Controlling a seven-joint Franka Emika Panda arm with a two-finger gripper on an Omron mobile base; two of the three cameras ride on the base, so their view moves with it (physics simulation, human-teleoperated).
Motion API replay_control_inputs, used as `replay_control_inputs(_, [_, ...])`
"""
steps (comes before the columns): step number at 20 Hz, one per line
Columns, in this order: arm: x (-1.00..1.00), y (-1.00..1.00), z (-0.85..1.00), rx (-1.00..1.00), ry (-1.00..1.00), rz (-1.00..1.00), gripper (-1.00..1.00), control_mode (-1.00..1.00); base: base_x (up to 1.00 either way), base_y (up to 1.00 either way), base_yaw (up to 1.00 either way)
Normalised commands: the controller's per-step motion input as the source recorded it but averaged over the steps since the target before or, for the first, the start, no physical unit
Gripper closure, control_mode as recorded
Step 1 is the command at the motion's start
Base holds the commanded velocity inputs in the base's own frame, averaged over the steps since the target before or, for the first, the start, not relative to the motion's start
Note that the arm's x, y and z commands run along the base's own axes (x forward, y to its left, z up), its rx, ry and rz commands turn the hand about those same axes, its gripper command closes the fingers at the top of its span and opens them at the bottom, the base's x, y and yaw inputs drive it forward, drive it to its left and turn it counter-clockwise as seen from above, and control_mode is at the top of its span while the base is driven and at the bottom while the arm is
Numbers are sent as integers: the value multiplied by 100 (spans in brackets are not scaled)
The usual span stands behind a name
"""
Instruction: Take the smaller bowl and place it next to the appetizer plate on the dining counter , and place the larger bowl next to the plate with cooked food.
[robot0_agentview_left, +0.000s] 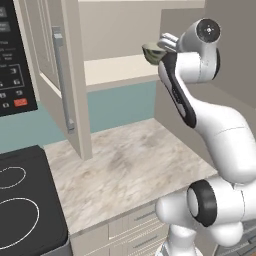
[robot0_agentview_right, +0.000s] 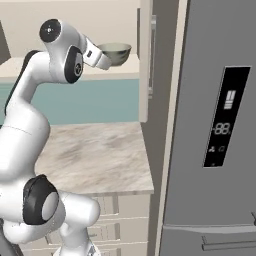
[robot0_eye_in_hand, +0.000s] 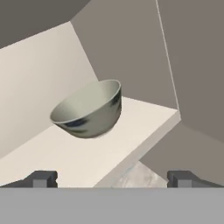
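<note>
The kitchen corner held a beige veined marble counter (robot0_agentview_left: 125, 165) over pale drawers (robot0_agentview_left: 135, 230), with a teal backsplash (robot0_agentview_left: 117, 105) behind it and a black cooktop (robot0_agentview_left: 25, 200) at the counter's left end. A tall grey refrigerator (robot0_agentview_right: 210, 125) with a dark display panel stood to the right of the counter. Above the counter an upper cabinet stood with its door (robot0_agentview_left: 67, 75) swung open, showing a pale cream shelf (robot0_eye_in_hand: 87, 157) inside.

On that shelf sat a bowl (robot0_eye_in_hand: 89, 109), grey-green and mottled outside, pale inside, upright and around the middle of the shelf's depth. Whether it was the smaller or the larger of the pair could not be told.

The white arm was raised to shelf height, and the gripper (robot0_eye_in_hand: 111, 178) pointed at the bowl from in front of the shelf. Its two dark fingertips (robot0_eye_in_hand: 41, 178) stood spread as wide as they went, one at each side of the hand view's lower edge, with nothing between them. The bowl lay ahead of the fingertips, apart from them and not gripped.
</note>
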Motion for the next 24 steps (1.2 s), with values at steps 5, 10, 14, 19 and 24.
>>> replay_control_inputs(5, [76,0,0,0,7,-2,-100,-100,0,0,0])
replay_control_inputs(10, [73,0,0,0,6,-2,-100,-100,0,0,0])
replay_control_inputs(14, [71,0,0,0,4,-1,-100,-100,0,0,0])
replay_control_inputs(19, [51,0,-9,0,3,-3,-100,-100,0,0,0])
replay_control_inputs(24, [34,0,-23,0,3,-6,-100,-100,0,0,0])
